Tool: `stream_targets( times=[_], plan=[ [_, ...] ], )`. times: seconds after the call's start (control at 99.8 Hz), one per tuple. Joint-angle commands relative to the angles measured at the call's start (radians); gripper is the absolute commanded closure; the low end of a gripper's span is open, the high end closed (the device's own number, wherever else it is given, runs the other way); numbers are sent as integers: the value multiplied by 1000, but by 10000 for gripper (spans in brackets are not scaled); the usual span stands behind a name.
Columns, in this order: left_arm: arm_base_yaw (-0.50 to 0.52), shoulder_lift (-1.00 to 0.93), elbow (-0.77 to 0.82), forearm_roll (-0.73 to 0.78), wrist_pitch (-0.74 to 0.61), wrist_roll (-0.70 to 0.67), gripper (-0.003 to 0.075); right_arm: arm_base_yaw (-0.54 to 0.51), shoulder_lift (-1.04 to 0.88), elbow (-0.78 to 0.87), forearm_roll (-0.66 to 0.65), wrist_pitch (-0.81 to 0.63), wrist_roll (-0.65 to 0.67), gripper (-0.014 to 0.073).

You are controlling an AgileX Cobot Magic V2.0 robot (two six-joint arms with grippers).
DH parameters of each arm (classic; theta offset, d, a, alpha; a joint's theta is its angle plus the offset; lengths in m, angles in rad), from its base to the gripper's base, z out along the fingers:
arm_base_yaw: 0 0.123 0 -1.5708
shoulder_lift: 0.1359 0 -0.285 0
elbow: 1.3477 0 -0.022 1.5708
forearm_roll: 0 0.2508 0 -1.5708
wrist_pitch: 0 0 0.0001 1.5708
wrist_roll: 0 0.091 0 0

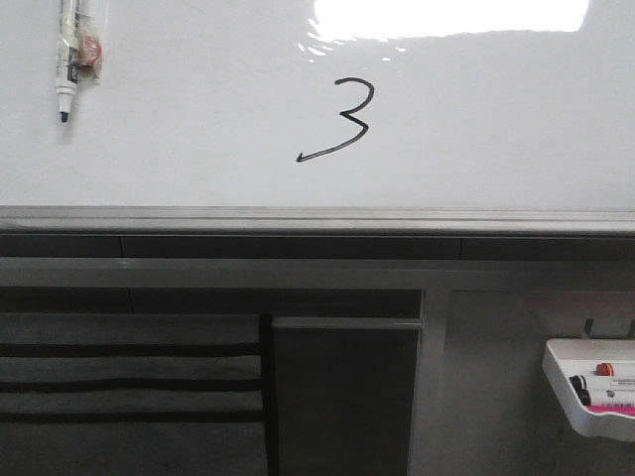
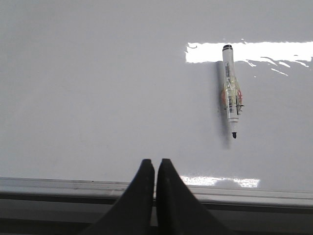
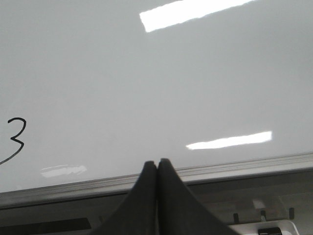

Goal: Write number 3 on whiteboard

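Observation:
A black hand-drawn number 3 (image 1: 345, 119) with a long hooked tail stands in the middle of the whiteboard (image 1: 198, 139); the right wrist view catches the number 3 (image 3: 14, 139) at its edge. An uncapped black marker (image 1: 69, 55) lies on the board at the upper left, tip down, and the marker (image 2: 231, 95) also shows in the left wrist view. My left gripper (image 2: 155, 164) is shut and empty, back near the board's grey rail (image 2: 58, 186). My right gripper (image 3: 157, 164) is shut and empty too, over the rail (image 3: 73, 188). Neither gripper appears in the front view.
A bright lamp reflection (image 1: 451, 18) glares at the board's top. Below the rail are a dark frame and a striped grey panel (image 1: 129, 387). A small white tray (image 1: 595, 387) holding markers hangs at the lower right.

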Motion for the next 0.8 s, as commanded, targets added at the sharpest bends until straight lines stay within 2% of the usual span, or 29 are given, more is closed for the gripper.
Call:
stream_targets(
  times=[0.0,0.09,0.16,0.441,0.511,0.571,0.611,0.681,0.792],
  plan=[
    [3,-28,8,-5,-74,-10,741,-9,-26,27,3,-139,-2,659],
    [3,-28,8,-5,-74,-10,741,-9,-53,101,3,-233,-2,659],
    [3,-28,8,-5,-74,-10,741,-9,-48,80,3,-154,-2,659],
    [3,-28,8,-5,-74,-10,741,-9,-53,96,32,-192,-4,659],
    [3,-28,8,-5,-74,-10,741,-9,-53,96,121,-164,-95,659],
    [3,-28,8,-5,-74,-10,741,-9,-53,96,252,-148,-278,659],
    [3,-28,8,-5,-74,-10,741,-9,-53,96,287,-146,-374,659],
    [3,-28,8,-5,-74,-10,741,-9,-53,96,288,-146,-430,659],
    [3,-28,8,-5,-74,-10,741,-9,-53,96,288,-146,-432,659]
  ],
)
